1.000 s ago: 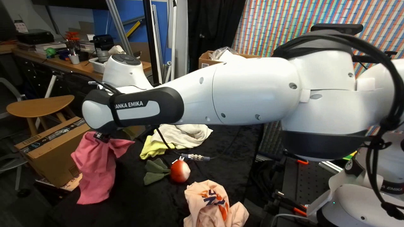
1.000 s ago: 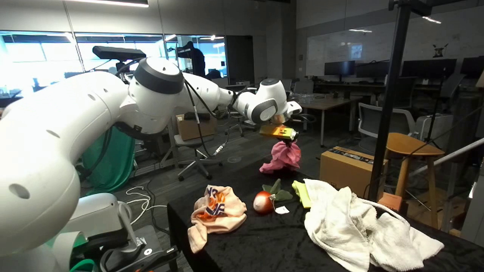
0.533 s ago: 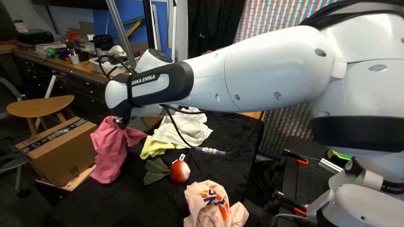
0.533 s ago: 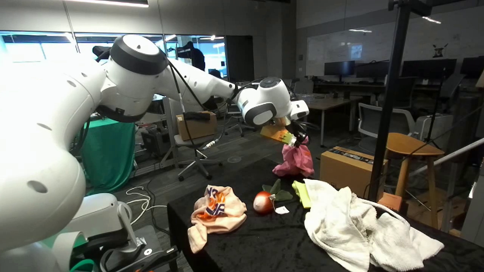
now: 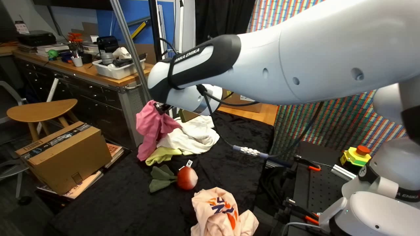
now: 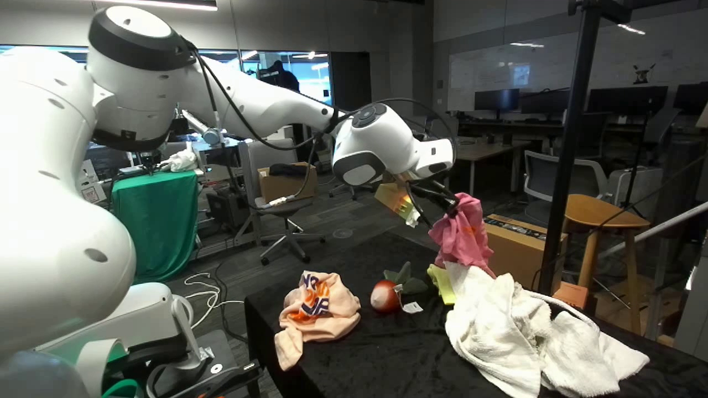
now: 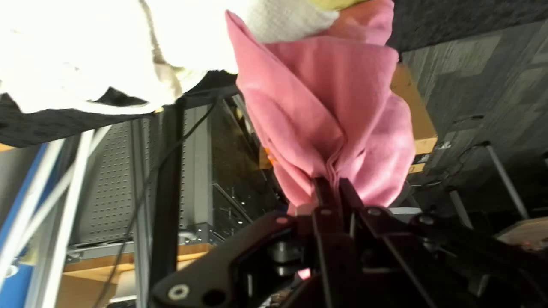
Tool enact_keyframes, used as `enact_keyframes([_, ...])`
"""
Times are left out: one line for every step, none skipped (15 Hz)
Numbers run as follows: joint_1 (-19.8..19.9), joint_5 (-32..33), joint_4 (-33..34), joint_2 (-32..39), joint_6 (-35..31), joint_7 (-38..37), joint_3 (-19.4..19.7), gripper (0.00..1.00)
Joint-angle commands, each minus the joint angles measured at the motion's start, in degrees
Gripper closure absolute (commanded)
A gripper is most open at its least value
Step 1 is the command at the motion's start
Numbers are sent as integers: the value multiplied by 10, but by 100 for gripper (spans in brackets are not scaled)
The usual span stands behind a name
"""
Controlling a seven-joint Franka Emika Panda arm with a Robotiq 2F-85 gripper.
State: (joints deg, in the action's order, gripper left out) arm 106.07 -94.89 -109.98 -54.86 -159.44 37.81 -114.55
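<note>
We have end effector clamped on bunched pink cloth, hanging by crumpled white terry towel near the edge of the black-velvet-covered bench facing the brown cardboard box.

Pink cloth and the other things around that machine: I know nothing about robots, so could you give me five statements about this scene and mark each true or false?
1. The gripper is closed on the pink cloth. True.
2. The white towel lies on the black-covered table. True.
3. The pink cloth is spread flat on the table. False: it hangs bunched from the gripper.
4. The radish-shaped toy lies between the peach cloth and the yellow cloth. True.
5. The peach cloth is plain all over. False: it is printed in orange and dark blue.
</note>
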Motion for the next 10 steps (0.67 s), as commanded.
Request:
enact_keyframes([-92,-29,-130,77,-46,32,69,96])
enact_keyframes([-109,-31,-151,81,-54,29,86,96])
enact_keyframes([-125,-26,-169,83,-57,21,103,96])
enact_keyframes([-134,-19,-183,81,-59,8,115,96])
enact_keyframes([-138,-9,-193,73,-63,-14,120,96])
enact_keyframes([-132,5,-198,64,-58,-35,119,96])
enact_keyframes([-121,16,-196,54,-50,-49,112,96])
enact_keyframes([-106,28,-191,42,-45,-68,98,96])
enact_keyframes([-85,45,-179,27,-37,-85,82,96])
enact_keyframes([-67,60,-167,18,-27,-100,68,96])
